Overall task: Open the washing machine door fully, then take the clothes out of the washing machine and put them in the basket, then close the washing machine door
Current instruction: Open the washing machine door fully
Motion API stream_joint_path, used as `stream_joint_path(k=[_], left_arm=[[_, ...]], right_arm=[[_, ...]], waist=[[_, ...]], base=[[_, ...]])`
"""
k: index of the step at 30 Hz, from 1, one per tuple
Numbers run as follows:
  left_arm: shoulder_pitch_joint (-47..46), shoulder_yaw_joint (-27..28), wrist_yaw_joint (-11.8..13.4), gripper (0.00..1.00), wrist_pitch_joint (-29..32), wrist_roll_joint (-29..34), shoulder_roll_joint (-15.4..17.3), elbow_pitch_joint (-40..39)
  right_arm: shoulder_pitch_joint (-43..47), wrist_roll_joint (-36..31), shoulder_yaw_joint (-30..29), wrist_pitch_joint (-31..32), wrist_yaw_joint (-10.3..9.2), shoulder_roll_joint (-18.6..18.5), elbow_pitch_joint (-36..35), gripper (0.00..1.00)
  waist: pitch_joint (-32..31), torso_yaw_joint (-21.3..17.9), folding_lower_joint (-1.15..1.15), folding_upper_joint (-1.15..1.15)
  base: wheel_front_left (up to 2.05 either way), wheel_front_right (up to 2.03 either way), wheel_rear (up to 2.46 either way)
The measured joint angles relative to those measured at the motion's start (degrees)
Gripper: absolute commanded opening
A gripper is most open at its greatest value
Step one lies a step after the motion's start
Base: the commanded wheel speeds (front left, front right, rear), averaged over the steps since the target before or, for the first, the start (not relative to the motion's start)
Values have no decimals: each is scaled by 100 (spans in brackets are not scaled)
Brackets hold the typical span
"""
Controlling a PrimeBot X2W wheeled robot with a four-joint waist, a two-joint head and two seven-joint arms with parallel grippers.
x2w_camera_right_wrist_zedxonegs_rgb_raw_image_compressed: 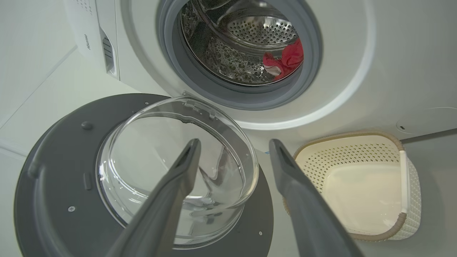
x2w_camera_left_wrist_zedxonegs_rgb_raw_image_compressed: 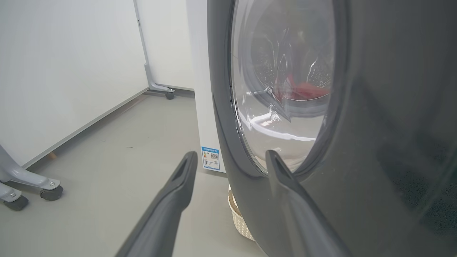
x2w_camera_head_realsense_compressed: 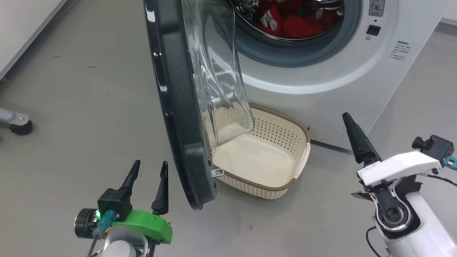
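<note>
The white washing machine (x2w_camera_head_realsense_compressed: 357, 78) stands at the top right with the washing machine door (x2w_camera_head_realsense_compressed: 178, 107) swung out towards me, edge on, its glass bowl (x2w_camera_head_realsense_compressed: 217, 71) facing right. Red clothes (x2w_camera_head_realsense_compressed: 300, 25) lie in the drum, also red clothes (x2w_camera_right_wrist_zedxonegs_rgb_raw_image_compressed: 285, 59) in the right wrist view. The cream basket (x2w_camera_head_realsense_compressed: 275, 132) sits on the floor under the drum mouth, partly behind the door, with nothing in it. My left gripper (x2w_camera_head_realsense_compressed: 150, 163) is open just left of the door's lower edge; my left gripper (x2w_camera_left_wrist_zedxonegs_rgb_raw_image_compressed: 231, 154) faces the door's outer side (x2w_camera_left_wrist_zedxonegs_rgb_raw_image_compressed: 357, 142). My right gripper (x2w_camera_right_wrist_zedxonegs_rgb_raw_image_compressed: 234, 142) is open and holds nothing, off to the basket's right.
Grey floor spreads to the left of the door. A castered stand foot (x2w_camera_head_realsense_compressed: 16, 123) sits at the far left and a white wall panel (x2w_camera_head_realsense_compressed: 21, 28) runs along the upper left. More caster feet (x2w_camera_left_wrist_zedxonegs_rgb_raw_image_compressed: 50, 187) show by the wall in the left wrist view.
</note>
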Motion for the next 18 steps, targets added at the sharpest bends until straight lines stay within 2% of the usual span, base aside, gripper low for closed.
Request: stream_joint_path(k=[10, 12, 18], left_arm=[[30, 0, 0, 100, 0, 0, 1, 23], [30, 1, 0, 100, 0, 0, 1, 27], [35, 7, 0, 100, 0, 1, 1, 42]], right_arm=[[400, -1822, -49, -1547, 1, -537, 307, 100], [477, -2216, -79, -1601, -33, -638, 392, 100], [555, -3397, -283, -1516, -521, -825, 424, 100]], waist=[[-65, 2, 0, 0], [-78, 4, 0, 0], [-114, 15, 0, 0]], base=[[0, 0, 0], [0, 0, 0], [0, 0, 0]])
